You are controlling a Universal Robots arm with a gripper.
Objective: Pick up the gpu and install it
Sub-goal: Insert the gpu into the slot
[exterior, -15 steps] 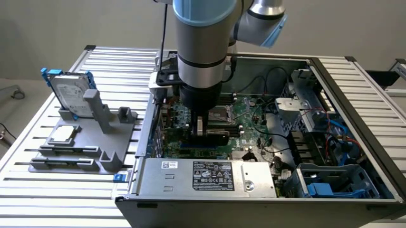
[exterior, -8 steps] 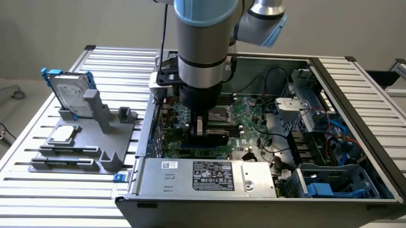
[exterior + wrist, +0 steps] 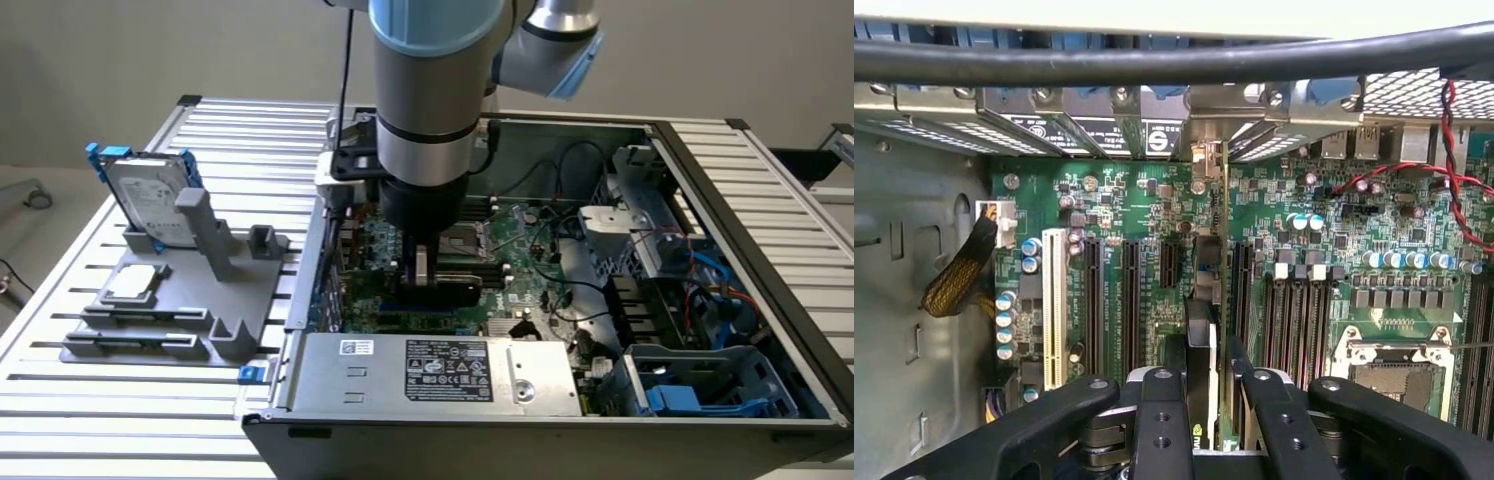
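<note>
Our jaws grip the gpu (image 3: 1201, 345), held on edge over the motherboard (image 3: 1354, 225) inside the case (image 3: 574, 122) (bracket (image 3: 1204, 165) toward the rear). If we meet the slot (image 3: 1238, 285) skewed — or beside it — pressing down could jam it or damage contacts.

The grey-and-blue robot arm (image 3: 427, 100) reaches into the open grey computer case (image 3: 534, 452). Its black gripper (image 3: 424, 275) holds the thin black gpu card (image 3: 450, 293) edge-down over the green motherboard (image 3: 527, 235).
</note>
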